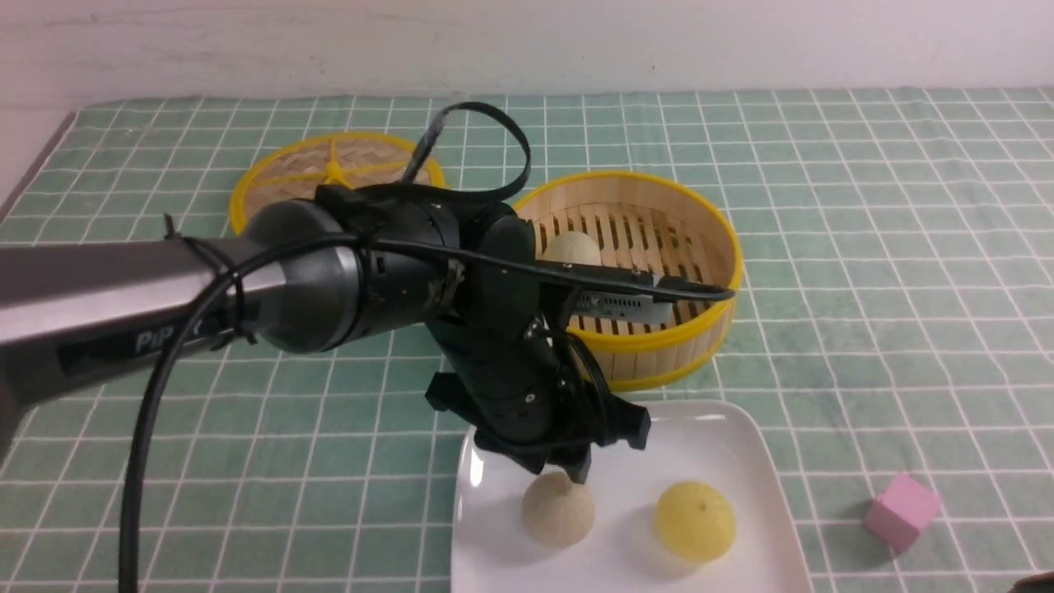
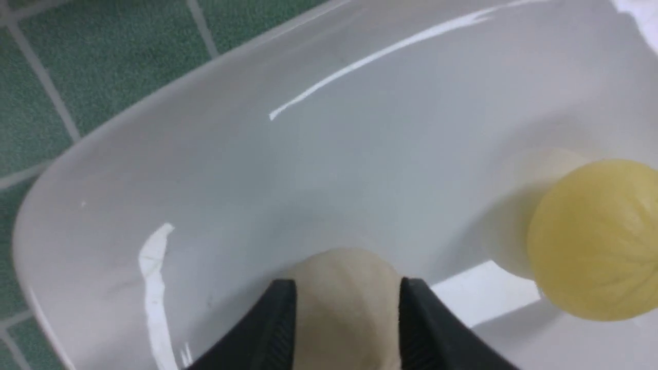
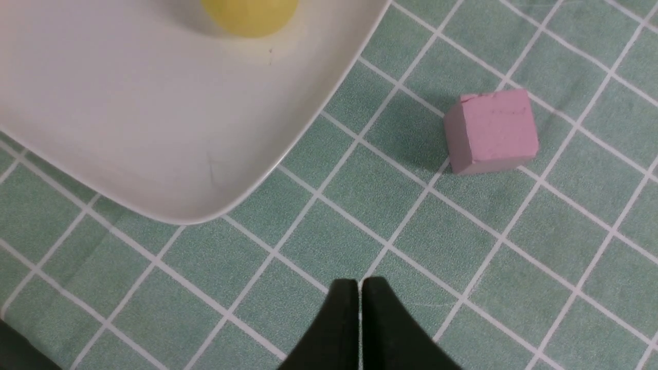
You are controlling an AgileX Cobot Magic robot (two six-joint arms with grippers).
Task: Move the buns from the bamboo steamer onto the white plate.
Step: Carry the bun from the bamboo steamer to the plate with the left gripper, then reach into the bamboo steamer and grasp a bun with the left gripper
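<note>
Nearest, we find the right tool (image 3: 359, 288) with its fingers pressed together on nothing. It hangs over the green checked cloth (image 3: 462, 246) that covers the bench, near a corner of the white plate (image 3: 154, 128) and the pink cube (image 3: 491, 131). On the plate a beige bun (image 1: 558, 511) and a yellow bun (image 1: 694, 520) sit apart, with bare white behind them. The left tool (image 2: 347, 281) points down at the beige bun, its fingers standing apart on either side of the bun's top; we cannot tell whether they touch it. The left arm (image 1: 123, 305) reads "PiP". Just beyond the plate's far rim stands the bamboo steamer (image 1: 659, 350), with a third bun (image 1: 572, 247) on its slats. Open cloth spreads to its right, and a woven yellow-rimmed lid (image 1: 362, 161) lies flat farther left.
</note>
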